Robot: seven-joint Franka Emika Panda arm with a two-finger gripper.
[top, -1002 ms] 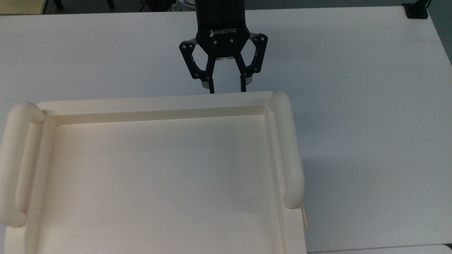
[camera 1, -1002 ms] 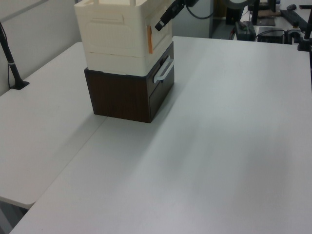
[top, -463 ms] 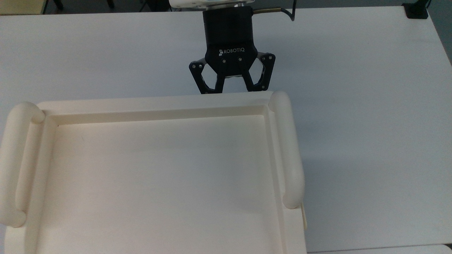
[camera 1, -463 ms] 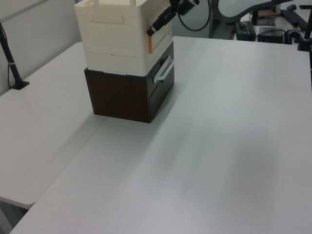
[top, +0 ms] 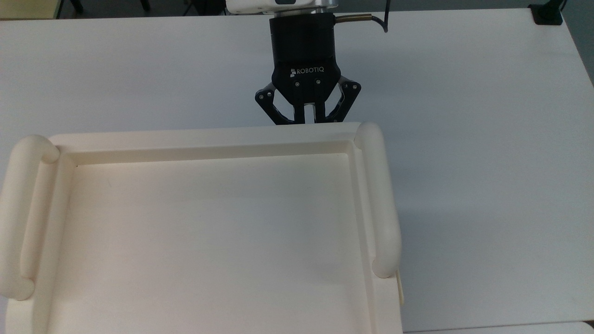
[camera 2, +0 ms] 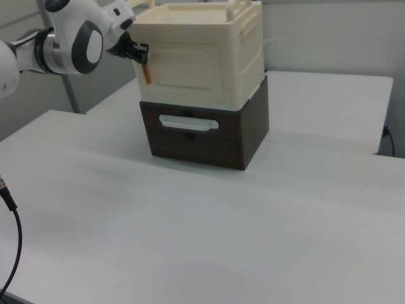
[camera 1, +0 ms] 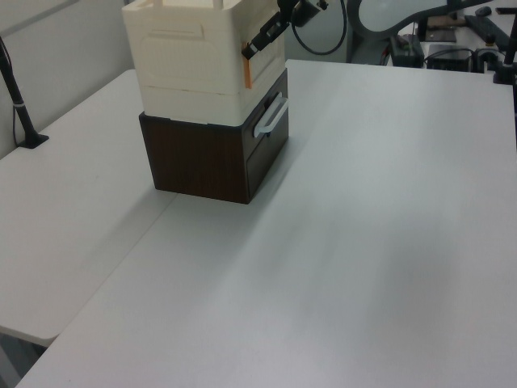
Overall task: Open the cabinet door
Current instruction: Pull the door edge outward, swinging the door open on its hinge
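The cabinet door (camera 2: 190, 69) sits closed on the front of the cream cabinet (camera 1: 190, 61), atop a dark drawer unit (camera 2: 202, 133) near the table's (camera 1: 363, 242) edge. The gripper's (top: 309, 118) jaws are nearly together at the door's orange tab (camera 2: 147, 73).

The cabinet door (camera 2: 190, 68) is a flat cream plastic panel forming the front face of the cream upper box, standing upright above the dark brown base; in the right view it bears a raised rounded-rectangle outline across most of its face; a narrow orange strip runs down by its edge on the right view's left, near the top corner; in the left view the door (camera 1: 271, 61) shows edge-on with that orange strip at the box's front corner; it lies flush with the box, shut.
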